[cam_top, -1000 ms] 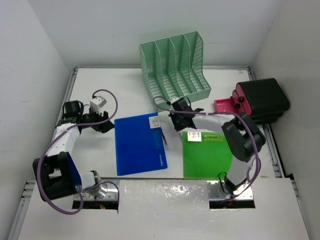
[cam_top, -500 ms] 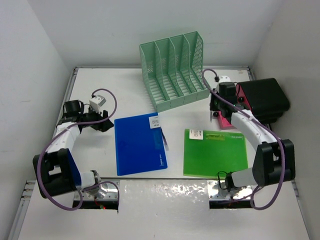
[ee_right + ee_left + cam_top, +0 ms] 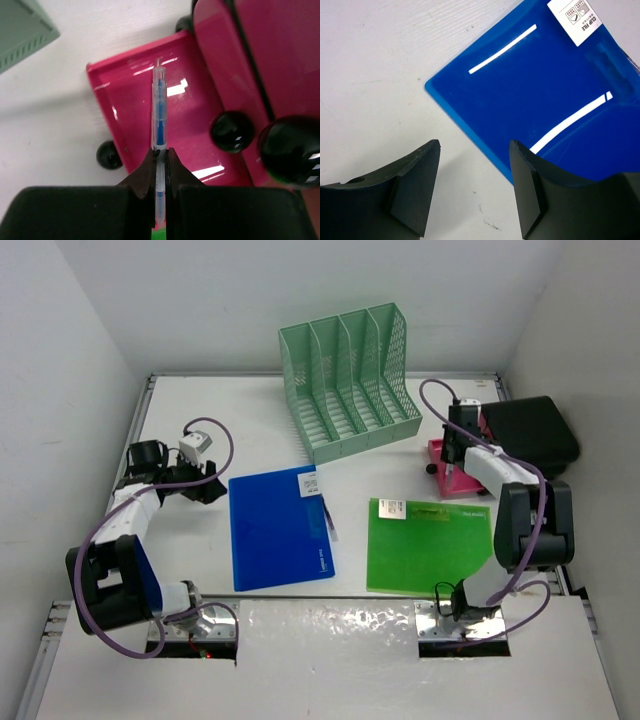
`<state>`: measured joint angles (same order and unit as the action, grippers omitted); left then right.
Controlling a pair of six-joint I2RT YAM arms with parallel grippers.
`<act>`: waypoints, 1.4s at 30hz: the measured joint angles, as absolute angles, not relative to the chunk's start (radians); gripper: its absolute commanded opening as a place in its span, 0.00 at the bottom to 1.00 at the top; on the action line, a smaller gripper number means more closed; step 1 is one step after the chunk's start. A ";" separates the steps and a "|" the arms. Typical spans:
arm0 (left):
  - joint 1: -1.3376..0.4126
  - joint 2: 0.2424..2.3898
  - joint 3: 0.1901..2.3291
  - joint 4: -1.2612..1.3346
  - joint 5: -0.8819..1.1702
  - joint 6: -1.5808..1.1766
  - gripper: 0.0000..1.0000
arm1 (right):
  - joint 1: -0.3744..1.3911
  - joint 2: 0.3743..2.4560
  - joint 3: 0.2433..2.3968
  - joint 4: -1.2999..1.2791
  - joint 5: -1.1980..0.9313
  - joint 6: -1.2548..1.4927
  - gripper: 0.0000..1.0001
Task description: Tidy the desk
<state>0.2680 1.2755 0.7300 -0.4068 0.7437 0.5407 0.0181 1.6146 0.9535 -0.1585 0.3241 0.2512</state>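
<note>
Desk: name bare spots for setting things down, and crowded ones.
Bare: far-left desk corner beside the file rack; strip between blue folder and green folder. Crowded: far right, right gripper holding pen over pink tray.

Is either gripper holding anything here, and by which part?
The right gripper pinches a clear blue-ink pen around mid-barrel, its front end projecting over the pink tray. The left gripper is open and holds nothing.
</note>
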 measured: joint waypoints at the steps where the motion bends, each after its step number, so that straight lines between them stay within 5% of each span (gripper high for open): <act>1: 0.268 1.275 0.730 -0.407 0.744 0.541 0.55 | 0.009 1.625 0.965 -0.158 0.331 0.251 0.00; 17: 0.268 1.277 0.725 -0.399 0.733 0.540 0.55 | -0.049 1.750 1.050 -0.139 0.339 0.270 0.00; 20: 0.268 1.277 0.725 -0.398 0.732 0.540 0.55 | -0.049 1.750 1.046 -0.135 0.339 0.273 0.07; 27: 0.268 1.277 0.725 -0.393 0.728 0.533 0.55 | -0.048 1.748 1.039 -0.137 0.327 0.273 0.43; 37: 0.268 1.277 0.725 -0.392 0.725 0.533 0.56 | -0.030 1.686 1.033 -0.139 0.303 0.227 0.44; 42: 0.268 1.277 0.725 -0.392 0.722 0.527 0.56 | 0.171 1.632 1.040 -0.139 0.261 0.127 0.49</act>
<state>0.2680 1.2774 0.7254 -0.3923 0.7216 0.5274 0.1715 1.6321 1.0405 -0.1394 0.2611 0.1272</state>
